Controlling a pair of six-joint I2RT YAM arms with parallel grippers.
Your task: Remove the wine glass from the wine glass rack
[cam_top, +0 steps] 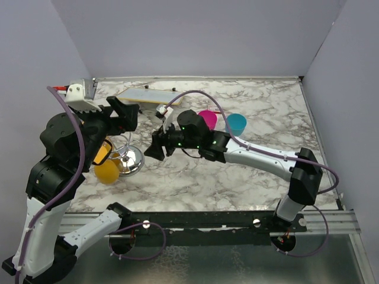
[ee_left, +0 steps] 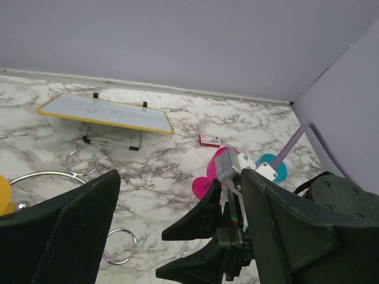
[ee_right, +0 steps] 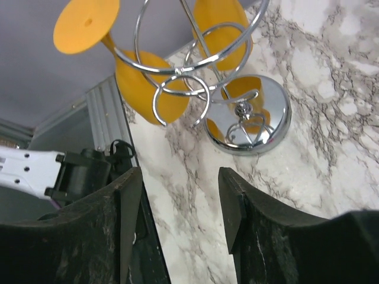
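The chrome wine glass rack [cam_top: 129, 160] stands at the front left on its round mirror base [ee_right: 247, 118], with thin wire arms [ee_right: 177, 77]. Two yellow wine glasses hang upside down on it: one [ee_right: 151, 83] with its foot [ee_right: 86, 23] up, the other [ee_right: 222, 29] behind; in the top view they show at the rack's left [cam_top: 106, 171]. My right gripper [cam_top: 155, 147] is open and empty, just right of the rack and apart from it [ee_right: 180, 201]. My left gripper [cam_top: 127, 115] is open and empty above the rack [ee_left: 177, 236].
A yellow-framed whiteboard [cam_top: 148, 94] lies at the back. A pink cup [cam_top: 207, 118] and a blue cup [cam_top: 235, 123] stand beyond the right arm. A small red-and-white block [ee_left: 209, 139] lies near the back. The rack's wire rings [ee_left: 83, 163] show under the left wrist.
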